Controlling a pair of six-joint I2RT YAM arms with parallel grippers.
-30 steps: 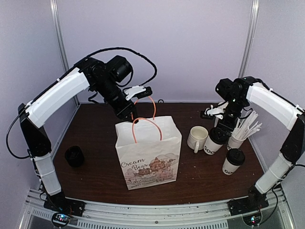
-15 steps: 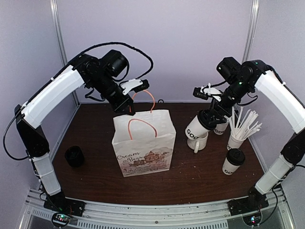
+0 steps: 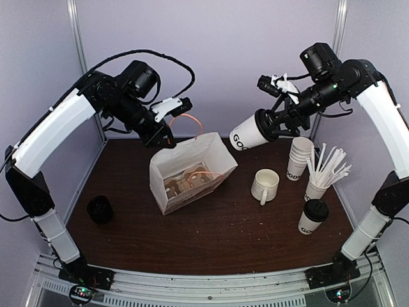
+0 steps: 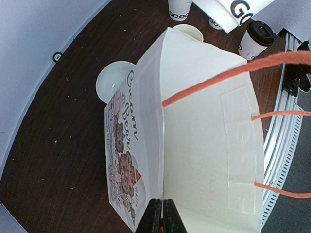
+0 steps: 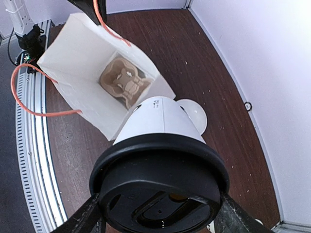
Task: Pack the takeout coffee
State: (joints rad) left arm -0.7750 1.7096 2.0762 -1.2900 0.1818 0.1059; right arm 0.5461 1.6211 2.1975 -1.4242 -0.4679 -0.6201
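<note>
The move turns on how the held cup (image 3: 251, 133) lies to the paper bag (image 3: 203, 152). The cup hangs in the air just up and to the right of the bag's mouth, its long axis close to level, with the narrow base aimed left toward the opening and the black lid away from the bag. The right gripper (image 3: 276, 123) has it by the lid end, its jaws spread wide around the lid's rim. The left gripper (image 4: 162, 217) is pinched fully closed on the top edge of the bag's far wall, tipping the bag so its mouth gapes up and rightward at the cup. A moulded brown cup carrier (image 5: 124, 82) sits on the bag's floor, in line with the cup's base in the right wrist view. By my judgement the cup has to be swung upright before it goes down into a carrier pocket. The bag is thin, creased white paper with orange cord handles (image 4: 228, 73) and a printed front, so it should give easily. The cup is smooth, tapered white paper with bold black lettering and a glossy plastic lid. The second cup (image 3: 312, 217) stands lidded on the dark wood-grain worktop (image 3: 223, 236), well to the right of the bag, beyond the white mug (image 3: 264, 185).
</note>
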